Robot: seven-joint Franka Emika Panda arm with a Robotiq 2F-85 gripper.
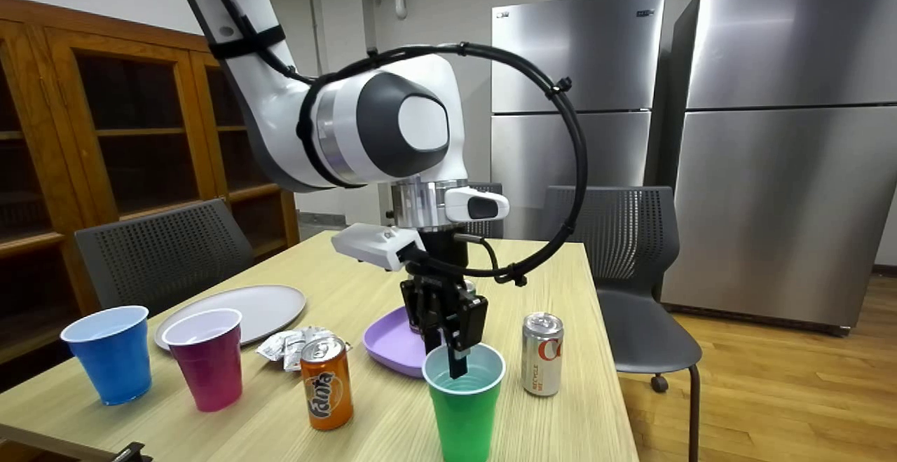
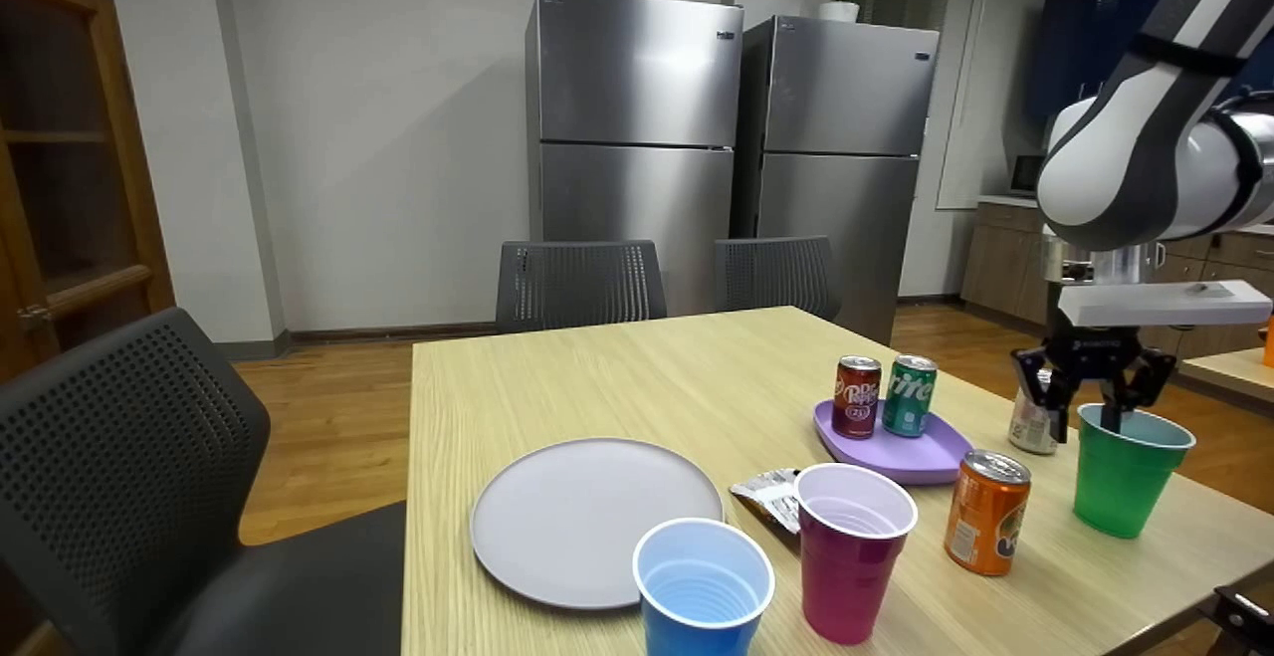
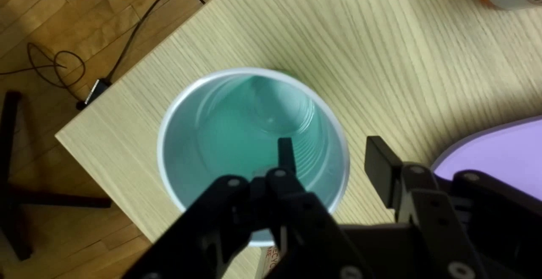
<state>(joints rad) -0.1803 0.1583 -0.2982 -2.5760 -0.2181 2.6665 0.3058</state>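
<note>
My gripper (image 3: 331, 160) straddles the right-hand rim of a green cup (image 3: 228, 122) in the wrist view. One black finger reaches down inside the cup; the other stays outside it. Gaps show between the cup wall and both fingers, so the jaws are open and nothing is gripped. In both exterior views the green cup (image 1: 464, 413) (image 2: 1125, 487) stands upright near the table's edge, with the gripper (image 1: 446, 353) (image 2: 1085, 425) pointing down at its rim. Beside it are a silver can (image 1: 542, 360), partly hidden in the wrist view, and an orange Fanta can (image 1: 326, 386).
A purple plate (image 2: 901, 457) bears a Dr Pepper can (image 2: 856, 405) and a Sprite can (image 2: 909, 402). Farther off are a magenta cup (image 1: 212, 367), a blue cup (image 1: 115, 360), a grey plate (image 2: 597, 527) and a silvery packet (image 1: 291, 346). Chairs surround the table.
</note>
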